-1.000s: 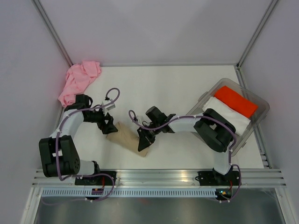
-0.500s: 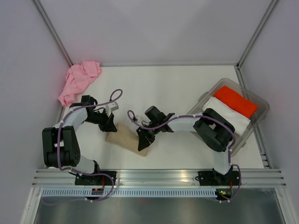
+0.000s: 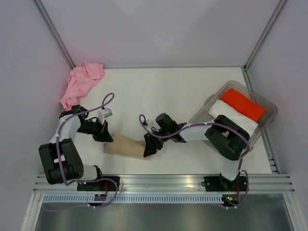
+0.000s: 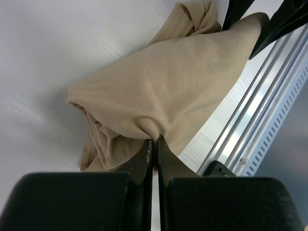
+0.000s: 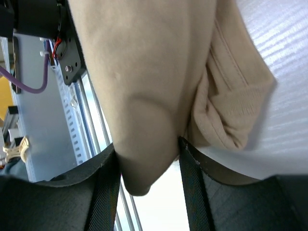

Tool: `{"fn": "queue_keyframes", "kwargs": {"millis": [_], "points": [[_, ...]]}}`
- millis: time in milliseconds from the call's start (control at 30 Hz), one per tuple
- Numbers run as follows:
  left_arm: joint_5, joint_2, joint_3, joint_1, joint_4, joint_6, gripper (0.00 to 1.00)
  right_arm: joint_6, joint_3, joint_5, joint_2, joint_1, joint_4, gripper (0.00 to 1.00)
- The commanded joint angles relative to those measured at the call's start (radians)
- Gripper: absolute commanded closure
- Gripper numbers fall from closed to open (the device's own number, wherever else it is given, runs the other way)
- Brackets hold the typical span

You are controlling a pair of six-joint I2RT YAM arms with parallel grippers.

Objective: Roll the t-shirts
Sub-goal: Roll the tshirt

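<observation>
tan t-shirt (image 3: 126, 146) lies half rolled on the table (image 3: 183, 91) near the front edge, the left gripper (image 3: 104, 137) pinching one end and the right gripper (image 3: 149, 147) part open around the other, so i think both must next turn it over together, tight.

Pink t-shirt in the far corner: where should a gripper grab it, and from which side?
Probably a raised fold on the pink t-shirt, at its edge facing the table, coming from above and the right. It lies crumpled against the left wall, so that side is blocked. The left gripper holds the tan t-shirt.
</observation>
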Motion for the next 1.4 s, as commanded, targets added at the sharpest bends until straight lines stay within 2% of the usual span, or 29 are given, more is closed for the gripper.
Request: {"fn": "queue_keyframes", "kwargs": {"millis": [0, 133, 233, 267, 333, 367, 467, 600, 833, 933, 1033, 1067, 1167, 1200, 1300, 1367], "points": [[0.005, -0.068, -0.055, 0.023, -0.067, 0.093, 0.98, 0.138, -0.078, 0.045, -0.043, 0.013, 0.236, 0.46], [0.002, -0.079, -0.075, 0.054, -0.097, 0.12, 0.98, 0.157, -0.122, 0.09, -0.062, 0.035, 0.296, 0.46], [0.016, -0.073, -0.066, 0.089, -0.125, 0.146, 0.98, 0.19, -0.136, 0.136, -0.071, 0.039, 0.35, 0.51], [0.022, -0.076, -0.067, 0.1, -0.13, 0.153, 0.98, 0.207, -0.136, 0.162, -0.072, 0.042, 0.367, 0.62], [0.05, -0.082, -0.072, 0.1, -0.124, 0.174, 0.98, 0.226, -0.136, 0.194, -0.083, 0.042, 0.413, 0.74], [0.059, -0.085, -0.073, 0.1, -0.112, 0.177, 0.98, 0.23, -0.13, 0.211, -0.089, 0.042, 0.417, 0.84], [0.07, -0.091, -0.064, 0.089, -0.005, 0.168, 0.98, 0.232, -0.12, 0.269, -0.118, 0.044, 0.39, 1.0], [0.123, -0.058, 0.026, 0.042, 0.072, 0.119, 0.98, 0.186, -0.12, 0.436, -0.215, 0.042, 0.271, 1.0], [0.146, 0.03, 0.201, -0.15, 0.334, -0.096, 0.98, 0.089, -0.024, 0.633, -0.301, -0.007, 0.073, 1.0], [0.197, 0.019, 0.235, -0.153, 0.356, -0.104, 0.98, 0.036, -0.038, 0.743, -0.365, -0.011, -0.006, 1.0], [0.183, -0.051, 0.169, -0.152, 0.344, -0.053, 0.98, 0.037, -0.069, 0.701, -0.402, -0.008, -0.024, 1.0], [0.173, -0.074, 0.105, -0.15, 0.309, -0.021, 0.98, 0.058, -0.095, 0.665, -0.402, -0.007, -0.015, 1.0], [0.133, -0.143, -0.006, -0.138, 0.212, 0.109, 0.98, 0.068, -0.123, 0.631, -0.366, 0.033, 0.019, 1.0], [0.116, -0.151, -0.024, -0.129, 0.192, 0.158, 0.98, 0.075, -0.126, 0.571, -0.33, 0.054, 0.048, 1.0], [0.099, -0.13, -0.063, -0.066, 0.114, 0.229, 0.98, 0.101, -0.135, 0.431, -0.274, 0.056, 0.127, 1.0], [0.11, -0.085, -0.057, 0.01, 0.076, 0.267, 0.98, 0.112, -0.141, 0.401, -0.263, 0.055, 0.15, 1.0]]}}
